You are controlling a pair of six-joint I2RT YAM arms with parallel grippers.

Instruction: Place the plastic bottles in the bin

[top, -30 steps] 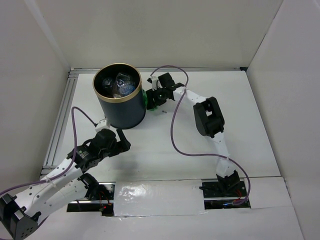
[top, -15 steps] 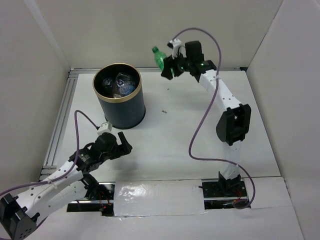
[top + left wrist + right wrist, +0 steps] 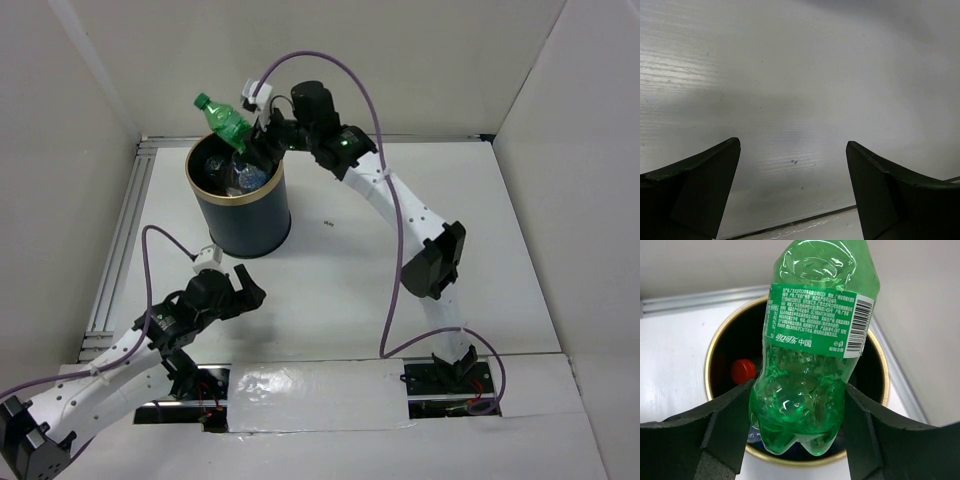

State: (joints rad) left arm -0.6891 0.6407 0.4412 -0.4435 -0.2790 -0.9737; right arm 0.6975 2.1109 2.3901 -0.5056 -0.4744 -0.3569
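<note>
Since the view half a second earlier, the right arm has swung the green bottle [image 3: 225,118] leftward to above the bin [image 3: 240,220]. Left fingers [image 3: 700,180] spread apart, empty, over bare counter [image 3: 800,75]. Right fingers [image 3: 725,425] clamp the bottle's lower body, base over the opening, cap tilted past the rim. Risk: released tilted, it may strike the rim and tumble outside. Bin contents mostly hidden; one red cap [image 3: 743,371] shows.

One green bottle [image 3: 226,120], one gold-rimmed bin [image 3: 240,222], one red cap [image 3: 743,371] inside it, further bottles [image 3: 243,172] inside uncountable
</note>
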